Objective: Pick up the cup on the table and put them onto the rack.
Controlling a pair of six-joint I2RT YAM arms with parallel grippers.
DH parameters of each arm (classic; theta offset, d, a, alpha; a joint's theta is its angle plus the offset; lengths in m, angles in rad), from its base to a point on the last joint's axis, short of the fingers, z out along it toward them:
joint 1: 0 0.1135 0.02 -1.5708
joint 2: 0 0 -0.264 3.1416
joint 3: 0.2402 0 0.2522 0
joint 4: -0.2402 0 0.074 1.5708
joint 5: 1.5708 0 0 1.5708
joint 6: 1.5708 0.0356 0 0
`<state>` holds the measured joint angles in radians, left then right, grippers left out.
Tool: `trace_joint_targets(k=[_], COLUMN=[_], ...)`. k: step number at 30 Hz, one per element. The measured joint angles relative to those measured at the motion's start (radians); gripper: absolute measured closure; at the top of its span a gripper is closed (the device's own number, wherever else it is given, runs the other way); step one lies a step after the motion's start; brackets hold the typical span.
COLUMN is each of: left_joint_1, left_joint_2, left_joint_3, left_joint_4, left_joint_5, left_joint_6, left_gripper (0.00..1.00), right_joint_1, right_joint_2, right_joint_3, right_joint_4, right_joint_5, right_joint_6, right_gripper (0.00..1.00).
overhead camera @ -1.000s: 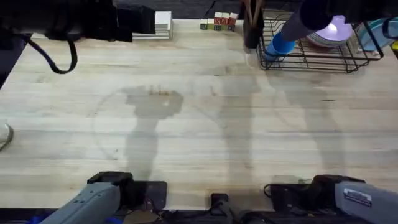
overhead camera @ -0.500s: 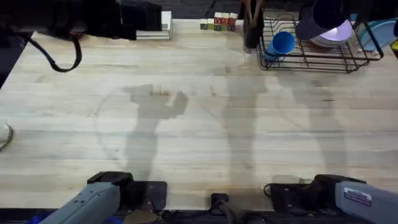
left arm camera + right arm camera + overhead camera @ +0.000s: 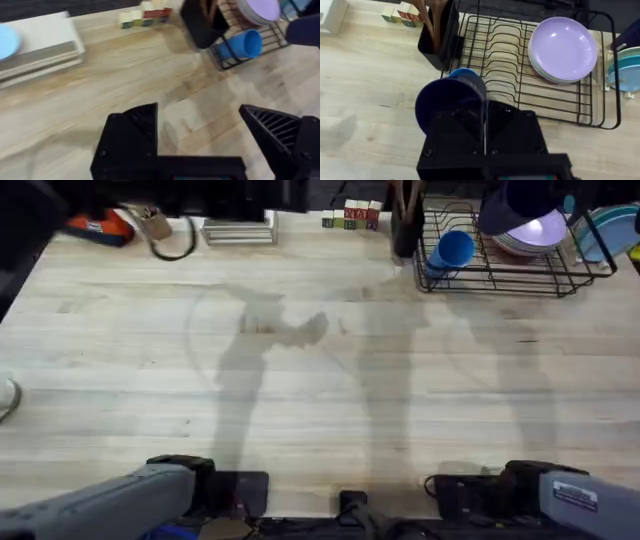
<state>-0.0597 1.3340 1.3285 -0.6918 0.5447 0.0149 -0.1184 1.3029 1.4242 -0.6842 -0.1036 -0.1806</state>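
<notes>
Right gripper (image 3: 482, 131) pinches my navy cup (image 3: 451, 102) above the rack (image 3: 540, 95). Left gripper (image 3: 200, 132) spread, empty; sky-blue cup (image 3: 452, 250) lies at the rack's 9 o'clock end.

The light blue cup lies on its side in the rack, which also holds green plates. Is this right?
No: the plates are purple, not green; the right wrist view shows it. The light blue cup does lie on its side in the rack.
</notes>
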Motion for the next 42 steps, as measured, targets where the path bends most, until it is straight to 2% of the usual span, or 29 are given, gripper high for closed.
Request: trace_joint_targets(k=[8,9,17,22,37,42], left_joint_1=[-0.167,-0.215,-0.307,-0.331,-0.331,-0.331], left_joint_2=[0.095,0.13,0.22,0.231,0.231,0.231], left_joint_3=[0.0,0.0,0.0,0.0,0.0,0.0], left_joint_4=[0.13,0.152,0.164,0.168,0.172,0.172], left_joint_5=[0.011,0.003,-0.011,-0.014,-0.014,-0.014], left_joint_6=[-0.012,-0.013,-0.016,-0.016,-0.016,-0.016], left_gripper=[0.008,0.008,0.008,0.008,0.008,0.008], right_joint_1=[0.0,0.0,0.0,0.0,0.0,0.0], right_joint_2=[0.0,0.0,0.0,0.0,0.002,0.047], right_joint_3=[0.0,0.0,0.0,0.0,0.0,0.0], right_joint_4=[0.0,0.0,0.0,0.0,-0.043,-0.034], right_joint_5=[0.0,0.0,0.0,0.0,-0.001,-0.001], right_joint_6=[0.0,0.0,0.0,0.0,0.0,0.0], right_gripper=[0.972,0.972,0.971,0.971,0.971,0.971])
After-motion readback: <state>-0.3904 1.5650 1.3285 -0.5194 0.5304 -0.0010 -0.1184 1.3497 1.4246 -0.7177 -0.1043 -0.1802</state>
